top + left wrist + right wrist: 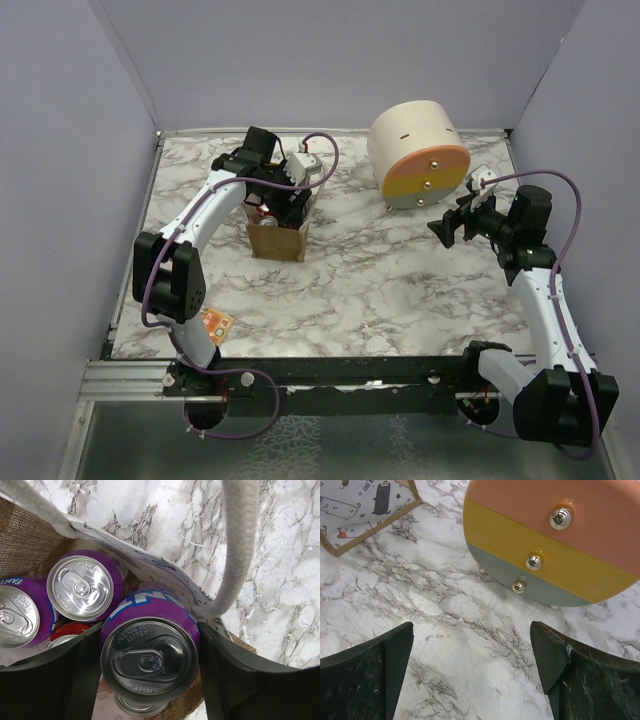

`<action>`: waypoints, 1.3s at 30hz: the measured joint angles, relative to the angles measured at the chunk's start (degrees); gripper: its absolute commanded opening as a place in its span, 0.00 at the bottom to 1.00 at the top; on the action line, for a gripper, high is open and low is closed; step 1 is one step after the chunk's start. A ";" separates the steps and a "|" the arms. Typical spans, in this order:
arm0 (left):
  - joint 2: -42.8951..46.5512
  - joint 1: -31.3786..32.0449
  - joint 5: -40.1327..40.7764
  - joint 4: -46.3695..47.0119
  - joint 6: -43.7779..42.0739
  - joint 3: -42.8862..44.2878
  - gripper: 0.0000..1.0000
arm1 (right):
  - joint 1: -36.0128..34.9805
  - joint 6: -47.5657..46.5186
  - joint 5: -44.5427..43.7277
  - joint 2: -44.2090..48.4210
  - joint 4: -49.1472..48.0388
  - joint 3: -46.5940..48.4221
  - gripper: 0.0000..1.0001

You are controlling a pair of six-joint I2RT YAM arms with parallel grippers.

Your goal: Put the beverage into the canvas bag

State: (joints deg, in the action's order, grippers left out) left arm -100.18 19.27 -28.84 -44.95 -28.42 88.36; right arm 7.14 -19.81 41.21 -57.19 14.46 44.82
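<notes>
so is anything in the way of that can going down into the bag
Possibly. The purple can in the left gripper is at the canvas bag mouth, but another can top shows right beneath it, and a second purple can sits beside it.

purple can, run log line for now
left gripper: shut on purple can | can: in canvas bag mouth | right gripper: open, empty
</notes>
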 measured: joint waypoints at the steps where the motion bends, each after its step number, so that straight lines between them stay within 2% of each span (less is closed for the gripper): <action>1: 0.00 0.00 0.07 0.09 0.00 -0.09 0.10 | 0.00 0.02 0.00 0.00 0.00 0.00 1.00; 13: 0.00 0.26 1.73 2.27 0.24 -2.47 0.23 | 0.00 0.02 0.02 0.00 0.00 0.00 1.00; 18: -0.07 0.37 2.73 2.54 0.61 -2.67 0.33 | 0.00 0.00 0.02 0.00 0.00 0.00 1.00; 27: -1.14 0.37 2.99 3.72 0.92 -3.54 0.37 | 0.00 0.02 0.02 0.00 0.00 0.00 1.00; 36: -1.60 0.37 3.10 4.72 1.11 -4.31 0.45 | 0.00 0.02 0.02 0.00 0.00 0.00 1.00; 39: -1.95 0.37 3.10 4.85 1.11 -4.33 0.51 | 0.00 0.00 0.02 0.00 0.00 0.00 1.00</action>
State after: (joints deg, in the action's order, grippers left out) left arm -102.13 19.64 -25.74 -40.10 -27.31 84.03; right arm 7.14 -19.81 41.23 -57.19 14.46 44.82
